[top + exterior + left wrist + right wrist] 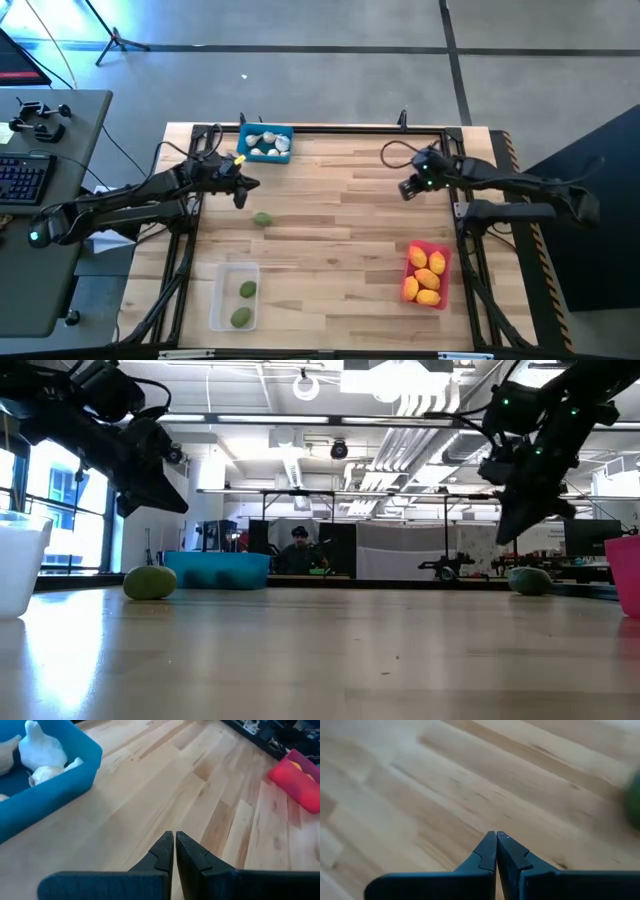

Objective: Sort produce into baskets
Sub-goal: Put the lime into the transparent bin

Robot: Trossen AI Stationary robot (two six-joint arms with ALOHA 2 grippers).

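Sorting state: while two green fruits are left loose on the table [340,240], garlic bulbs [267,144] are grouped in the blue basket [266,129], lemons [427,274] in the red basket [441,249], green fruits [244,303] in the clear basket [222,290].
Left gripper [240,197]: jaws pressed together, empty, held beside a loose fruit.
Right gripper [408,188]: jaws pressed together, empty, moving above the boards.
Low and right wrist views: a second green fruit [529,581] is shown at the right.
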